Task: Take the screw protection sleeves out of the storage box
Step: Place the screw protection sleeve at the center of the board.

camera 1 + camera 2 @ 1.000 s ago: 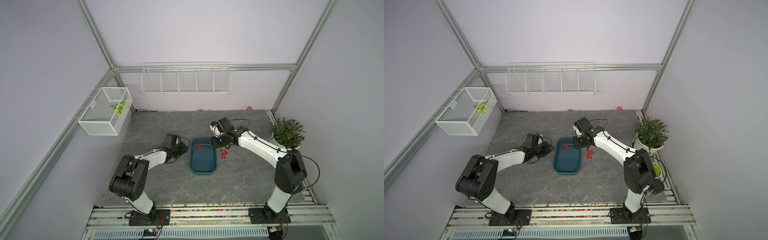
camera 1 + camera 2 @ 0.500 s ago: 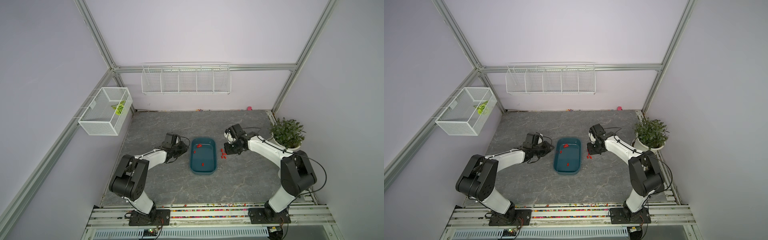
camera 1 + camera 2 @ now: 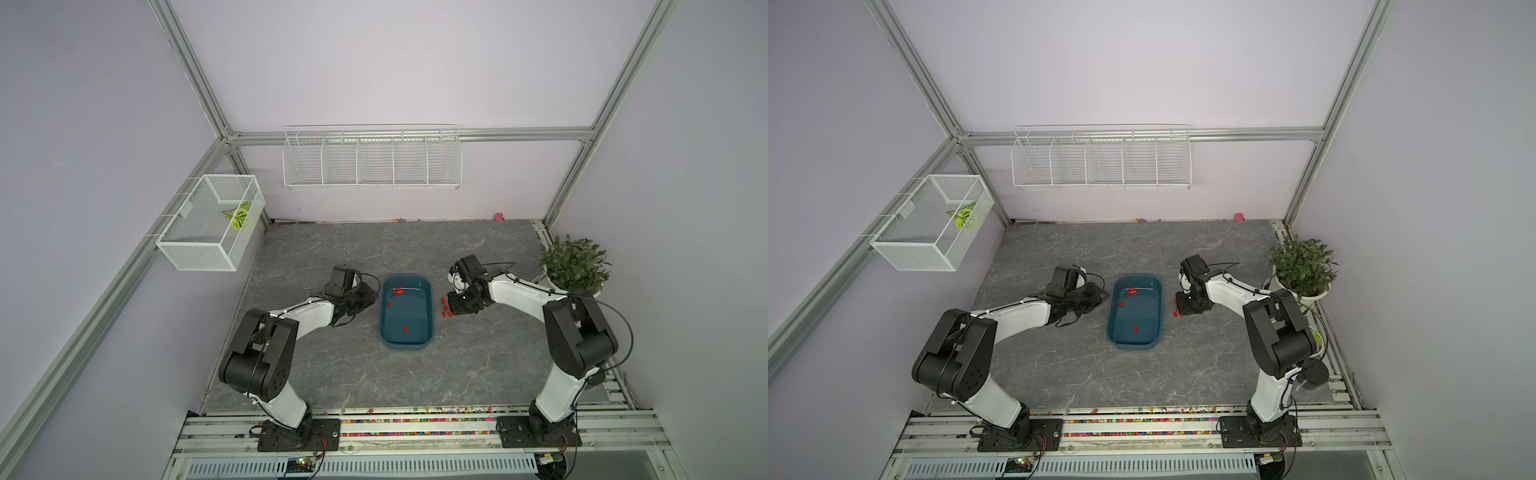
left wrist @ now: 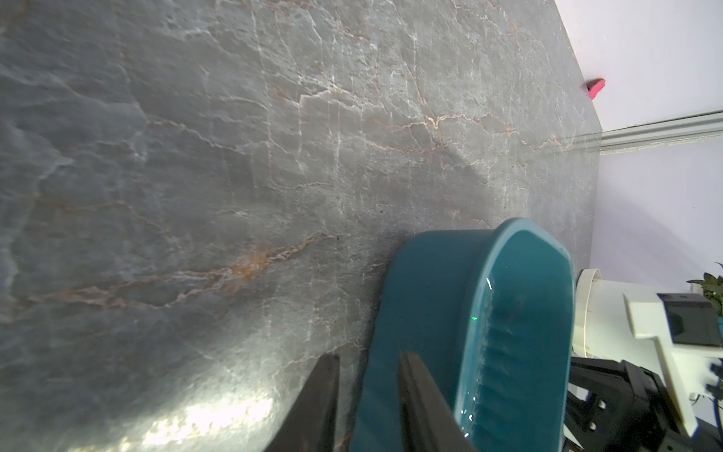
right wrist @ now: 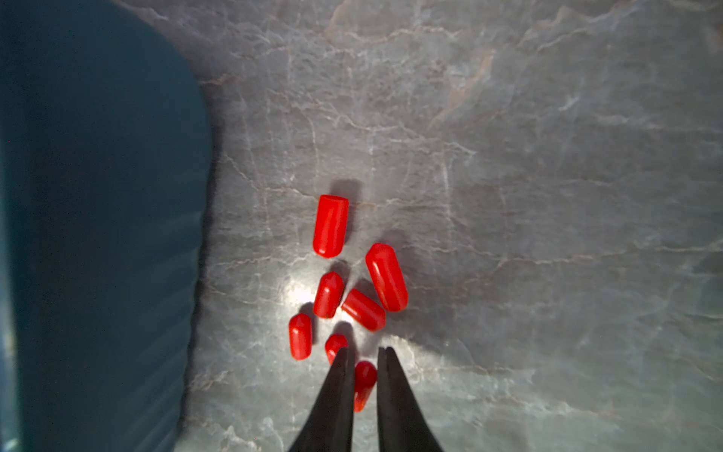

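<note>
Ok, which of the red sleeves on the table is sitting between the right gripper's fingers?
The sleeve flanked by the right gripper's black fingertips in the right wrist view; the other six lie outside that gap, beyond the tips.

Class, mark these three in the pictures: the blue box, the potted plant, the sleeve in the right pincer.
Box (image 3: 411, 313): in a top view, bare floor.
Plant (image 3: 573, 264): in a top view, leaves.
Sleeve (image 5: 365, 375): right wrist view, rounded end, between the tips of the right pincer (image 5: 366, 349).

Right claw (image 5: 363, 351) left the storage box (image 3: 406, 343) (now tableside).
</note>
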Controlling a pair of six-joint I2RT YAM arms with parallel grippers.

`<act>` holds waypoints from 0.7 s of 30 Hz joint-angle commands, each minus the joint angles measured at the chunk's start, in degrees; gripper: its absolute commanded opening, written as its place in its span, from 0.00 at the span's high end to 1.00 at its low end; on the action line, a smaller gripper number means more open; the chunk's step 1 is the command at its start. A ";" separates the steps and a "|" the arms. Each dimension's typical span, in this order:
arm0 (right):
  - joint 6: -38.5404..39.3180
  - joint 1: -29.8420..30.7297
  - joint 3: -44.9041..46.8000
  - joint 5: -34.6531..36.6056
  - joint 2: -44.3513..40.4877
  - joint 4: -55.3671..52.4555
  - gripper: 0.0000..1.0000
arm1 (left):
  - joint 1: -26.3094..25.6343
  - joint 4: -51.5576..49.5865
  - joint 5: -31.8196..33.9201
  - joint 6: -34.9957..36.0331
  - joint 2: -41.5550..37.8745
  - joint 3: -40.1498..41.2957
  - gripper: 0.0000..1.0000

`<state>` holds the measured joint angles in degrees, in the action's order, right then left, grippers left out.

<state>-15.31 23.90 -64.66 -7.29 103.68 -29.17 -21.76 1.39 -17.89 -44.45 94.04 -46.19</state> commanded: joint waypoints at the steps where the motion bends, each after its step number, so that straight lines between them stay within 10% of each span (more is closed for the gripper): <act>1: 1.05 -0.08 0.60 0.33 1.72 0.96 0.83 | -0.23 -0.40 -0.32 0.83 0.78 -1.01 0.67; 21: 1.25 1.13 -1.92 2.41 -7.50 -5.52 0.70 | -0.22 -0.29 -0.55 0.95 0.73 -1.09 0.67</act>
<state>-14.90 24.08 -64.88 -6.57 99.26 -31.22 -21.76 1.39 -18.02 -44.45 94.04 -46.19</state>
